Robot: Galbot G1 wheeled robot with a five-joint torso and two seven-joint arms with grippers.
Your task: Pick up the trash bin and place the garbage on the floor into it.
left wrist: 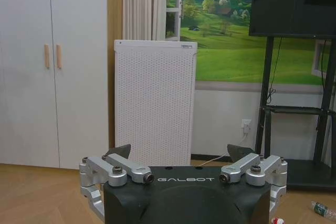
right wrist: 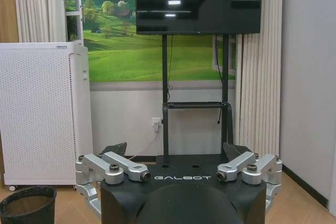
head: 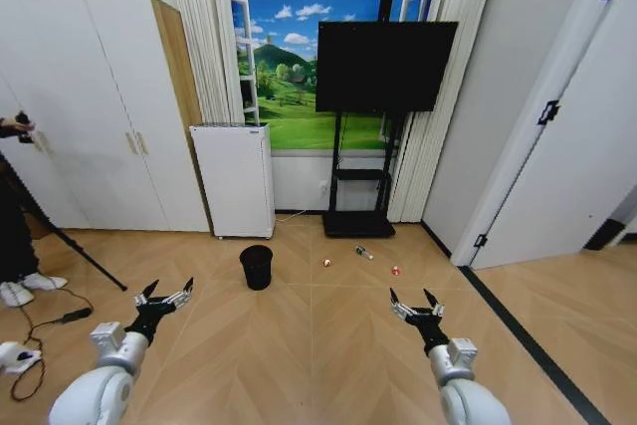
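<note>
The trash bin (head: 256, 267), small, round and black, stands on the wooden floor in front of the white appliance; its rim also shows in the right wrist view (right wrist: 27, 203). The garbage lies to its right: a red-and-white piece (head: 326, 263), a small clear bottle (head: 364, 253) and another red piece (head: 396, 270). In the left wrist view the bottle (left wrist: 321, 209) and a red piece (left wrist: 276, 221) sit low on the floor. My left gripper (head: 167, 291) and right gripper (head: 417, 299) hover open and empty, well short of the bin and the garbage.
A tall white perforated appliance (head: 234, 178) stands against the wall behind the bin. A black TV on a stand (head: 383, 67) is beside it, its base (head: 358, 226) near the bottle. Cupboards line the left wall. A tripod leg and cables (head: 60, 318) lie at far left.
</note>
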